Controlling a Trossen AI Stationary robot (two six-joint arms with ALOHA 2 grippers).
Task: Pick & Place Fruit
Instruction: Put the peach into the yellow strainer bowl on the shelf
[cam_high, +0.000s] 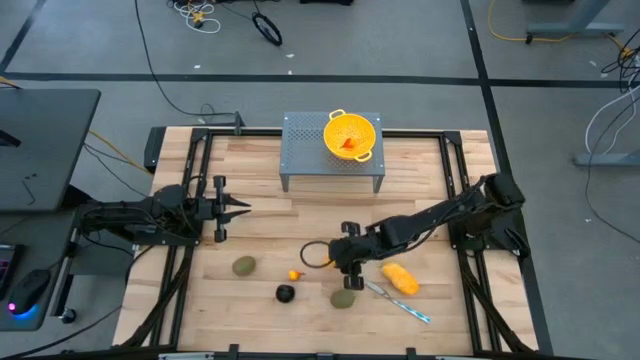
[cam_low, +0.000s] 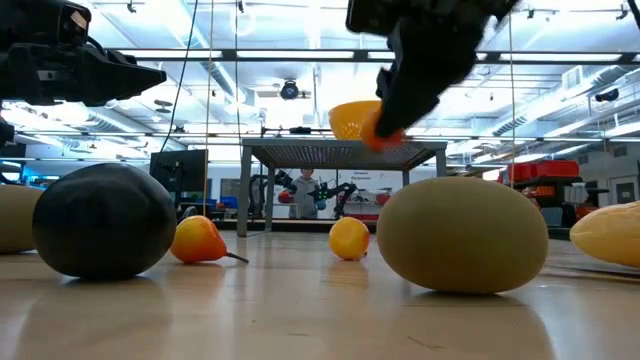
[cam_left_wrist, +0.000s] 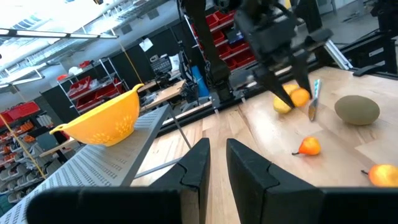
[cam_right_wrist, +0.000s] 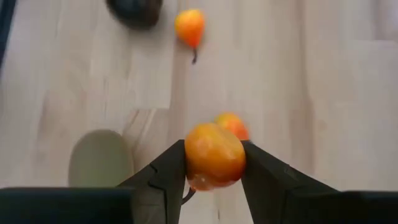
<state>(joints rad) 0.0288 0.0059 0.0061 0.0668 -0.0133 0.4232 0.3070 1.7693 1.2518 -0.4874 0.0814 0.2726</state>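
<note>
Fruit is on the move: the right end effector (cam_right_wrist: 213, 163) is pinching a small orange fruit (cam_right_wrist: 214, 155) between its fingers, lifted clear of the table (cam_high: 260, 220) near its middle. One orange-red piece (cam_high: 349, 146) already sits in the yellow colander (cam_high: 351, 134) on the grey stand (cam_high: 300, 150) at the far side, so I judge the job barely started. Left on the wood: a green oval (cam_high: 244, 266) at near left, two tiny orange pieces (cam_high: 294, 274), the black ball (cam_high: 285, 293), a second green oval (cam_high: 343, 298), and the yellow oblong (cam_high: 400, 277) at near right beside a knife (cam_high: 398, 301). That oblong lies with its long axis slanting from far left to near right. The left end effector (cam_high: 240, 208) waits at the left, fingers nearly together, empty.
</note>
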